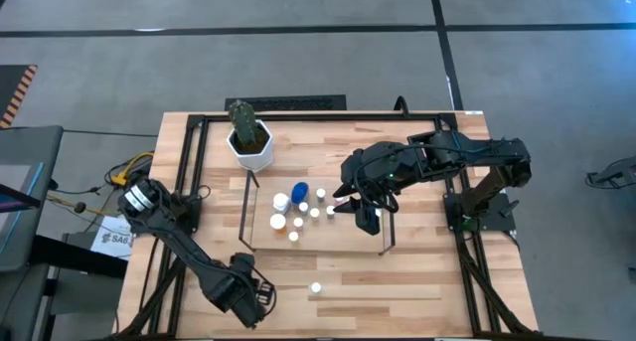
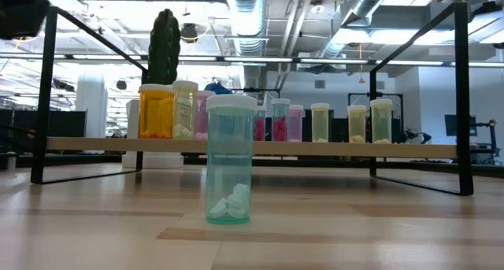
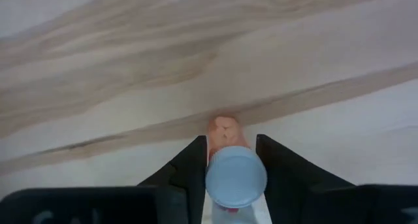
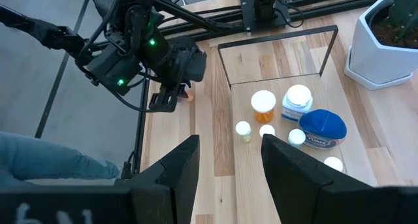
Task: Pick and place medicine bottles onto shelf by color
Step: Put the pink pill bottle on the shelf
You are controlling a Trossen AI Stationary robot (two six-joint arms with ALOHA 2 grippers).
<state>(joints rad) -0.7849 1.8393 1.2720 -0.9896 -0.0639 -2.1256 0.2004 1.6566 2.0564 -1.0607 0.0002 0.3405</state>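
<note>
My left gripper [image 1: 250,297] stands near the table's front left, pointing down, shut on a small pink medicine bottle [image 3: 234,175] with a white cap; the gripper hides it in the high view. A teal medicine bottle [image 2: 230,164] stands alone on the table [image 1: 315,289], to the right of that gripper. The shelf [image 1: 338,238] at the table's middle carries several medicine bottles, one of them with a blue cap [image 4: 322,127]. My right gripper [image 4: 228,145] hangs open above the shelf's right part [image 1: 363,217] with nothing between its fingers. My left gripper pinches the pink bottle between its two fingers [image 3: 193,166], which sit on opposite sides of the white cap [image 3: 215,178]. The fingers come from above, pointing down. The bottle stands upright, its pink lower end [image 3: 225,127] toward the tabletop.
A white hexagonal pot with a cactus [image 1: 250,140] stands at the shelf's far left corner. Thin dark upright frames [image 4: 277,34] close the shelf's short ends. A black frame [image 2: 465,97] runs around the table. Bare wood lies along the table's near edge [image 1: 417,306].
</note>
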